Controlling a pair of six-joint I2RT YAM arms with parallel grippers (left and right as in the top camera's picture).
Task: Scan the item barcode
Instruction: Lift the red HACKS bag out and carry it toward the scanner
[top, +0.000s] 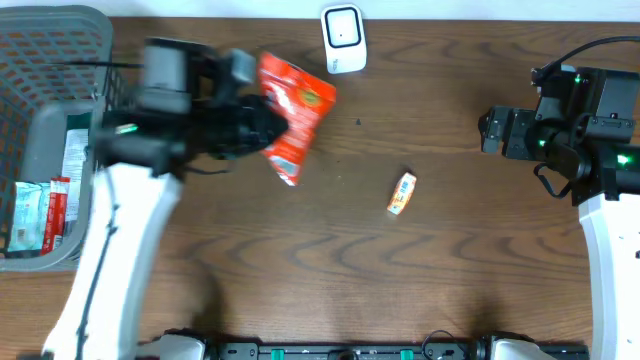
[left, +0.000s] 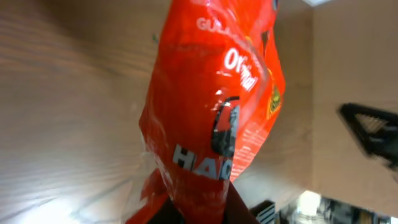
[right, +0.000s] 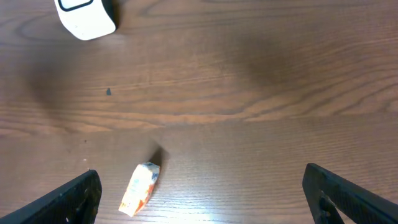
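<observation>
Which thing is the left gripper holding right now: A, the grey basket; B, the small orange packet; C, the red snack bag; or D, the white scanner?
C: the left gripper is shut on the red snack bag, while the small orange packet lies by itself on the table, well clear of both grippers.

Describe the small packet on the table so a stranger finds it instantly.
In the overhead view of the wooden table, look right of centre, below the white scanner. The small packet lies flat there, orange and white, far smaller than the red bag.
</observation>
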